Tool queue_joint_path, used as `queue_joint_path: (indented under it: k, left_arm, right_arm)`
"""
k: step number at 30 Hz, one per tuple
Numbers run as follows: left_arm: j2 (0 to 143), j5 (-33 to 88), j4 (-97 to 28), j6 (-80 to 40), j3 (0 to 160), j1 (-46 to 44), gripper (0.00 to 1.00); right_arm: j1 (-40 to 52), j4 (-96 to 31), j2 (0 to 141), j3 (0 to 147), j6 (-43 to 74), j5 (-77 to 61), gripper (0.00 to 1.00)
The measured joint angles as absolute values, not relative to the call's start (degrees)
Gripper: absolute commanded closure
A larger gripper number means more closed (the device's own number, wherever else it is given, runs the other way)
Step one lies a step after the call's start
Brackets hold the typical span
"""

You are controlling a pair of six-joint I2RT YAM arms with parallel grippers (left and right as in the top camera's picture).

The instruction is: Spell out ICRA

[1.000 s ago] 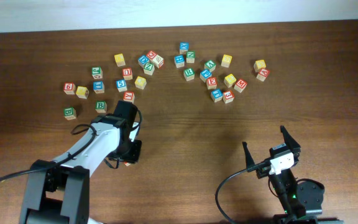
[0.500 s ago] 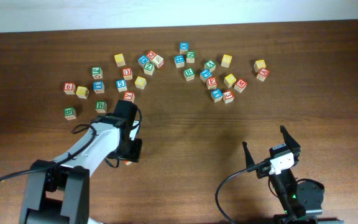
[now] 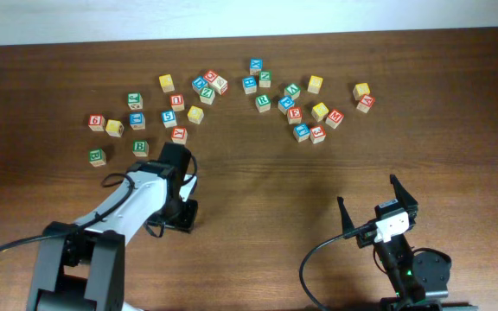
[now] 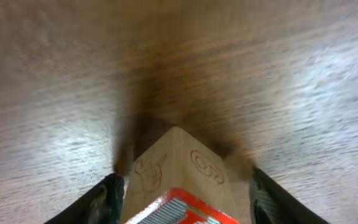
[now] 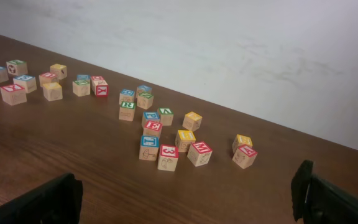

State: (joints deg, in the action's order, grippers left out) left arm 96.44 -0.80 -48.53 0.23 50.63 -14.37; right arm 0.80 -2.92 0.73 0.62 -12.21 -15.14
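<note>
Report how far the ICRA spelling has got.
Done: no letters stand in a row yet. In hand: the left gripper is down, apart from the pile, over one red-topped cube. Its letter is unreadable, and the jaws look just clear of its sides. Left: the remaining letters must come from the scattered cubes on the far side. The right gripper is open and empty.

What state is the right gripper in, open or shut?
Open: the right gripper has its fingers spread wide, with nothing between them.
</note>
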Motion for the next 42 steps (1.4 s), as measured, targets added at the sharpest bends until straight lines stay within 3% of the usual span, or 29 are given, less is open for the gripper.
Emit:
queue_joint_path:
  k: [3,6,16,24,29,31,33,35,38,42]
  left_arm:
    - [96.14,-0.75,-48.1,0.19,50.02,-14.35,0.44]
    - [95.77,-1.26,-47.66,-0.73,49.67,-14.61,0.57]
    - [95.07,-5.87,-42.46,-1.52,49.58,-14.83,0.5]
    - [95.04,-5.37,-40.38,-1.83,49.52,-14.83,0.69]
    - [95.09,-4.71,-40.45,-2.2,49.47,-14.83,0.74]
    - [95.09,-4.64,-40.62,-2.39,49.47,-14.83,0.73]
    - [95.09,-4.51,-40.69,-2.42,49.45,-14.83,0.59]
    - [95.09,-4.73,-40.73,-2.85,49.43,-14.83,0.54]
    - [95.07,-4.8,-40.86,-2.68,49.45,-14.55,0.55]
    - [95.07,-4.58,-41.25,-2.85,49.45,-14.57,0.69]
  right_arm:
    - [0.8,-2.92,0.73,0.62,-12.16,-15.16,0.02]
    - [0.8,-2.92,0.73,0.62,-12.19,-15.14,0.01]
    - [0.8,-2.92,0.73,0.62,-12.21,-15.14,0.02]
    - [0.8,-2.92,0.73,0.62,-12.19,-15.14,0.02]
    - [0.8,-2.92,0.73,0.62,-12.21,-15.14,0.02]
    - [0.8,-2.92,0.73,0.62,-12.19,-15.16,0.02]
    - [0.8,-2.92,0.73,0.62,-12.19,-15.16,0.02]
    - [0.8,-2.92,0.73,0.62,-12.23,-15.16,0.02]
    - [0.8,-2.92,0.73,0.62,-12.19,-15.16,0.02]
    - [0.8,-2.92,0.73,0.62,-12.21,-15.16,0.02]
